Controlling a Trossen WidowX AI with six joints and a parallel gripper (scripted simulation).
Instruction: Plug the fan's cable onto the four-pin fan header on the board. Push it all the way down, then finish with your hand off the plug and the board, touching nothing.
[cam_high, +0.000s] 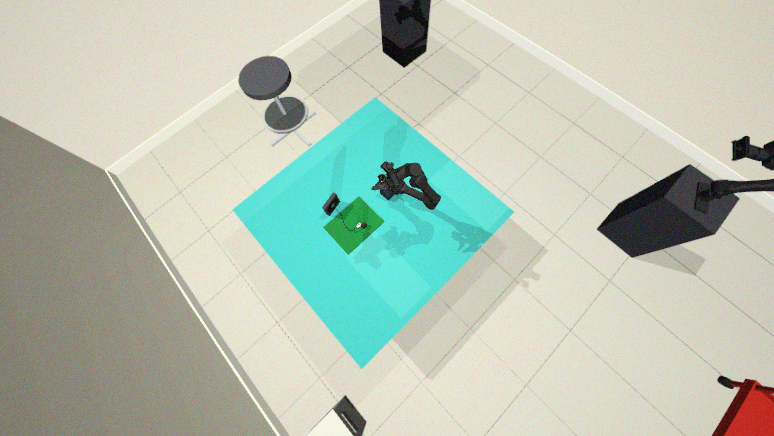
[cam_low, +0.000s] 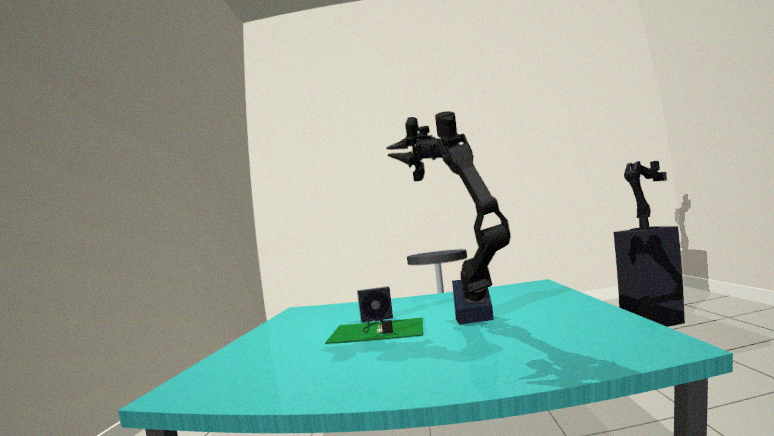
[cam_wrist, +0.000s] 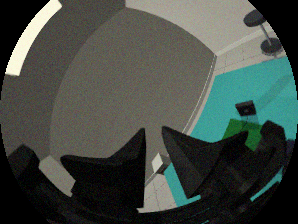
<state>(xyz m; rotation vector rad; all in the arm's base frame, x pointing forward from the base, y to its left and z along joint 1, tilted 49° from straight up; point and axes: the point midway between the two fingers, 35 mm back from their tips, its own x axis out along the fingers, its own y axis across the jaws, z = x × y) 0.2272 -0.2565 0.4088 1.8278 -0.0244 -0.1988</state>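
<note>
The black square fan (cam_high: 330, 204) (cam_low: 374, 304) (cam_wrist: 245, 108) stands upright at the edge of the green board (cam_high: 348, 246) (cam_low: 343, 336) (cam_wrist: 234, 131). Its thin dark cable curves over the board to a small pale part (cam_high: 358, 225) (cam_low: 379, 328) beside a small dark block (cam_high: 364, 225) (cam_low: 387, 326). These are too small to tell plug from header, or whether they are joined. My gripper (cam_low: 387, 151) (cam_wrist: 153, 130) is partly open and empty, high above the table and well away from the board. Its fingers point sideways.
The arm's dark blue base (cam_low: 473, 311) stands on the turquoise table (cam_high: 361, 346) (cam_low: 379, 392) (cam_wrist: 250, 77), beside the board. A round stool (cam_high: 264, 77) (cam_low: 436, 256) (cam_wrist: 256, 18) stands behind the table. Another arm on a black pedestal (cam_low: 648, 276) stands farther off.
</note>
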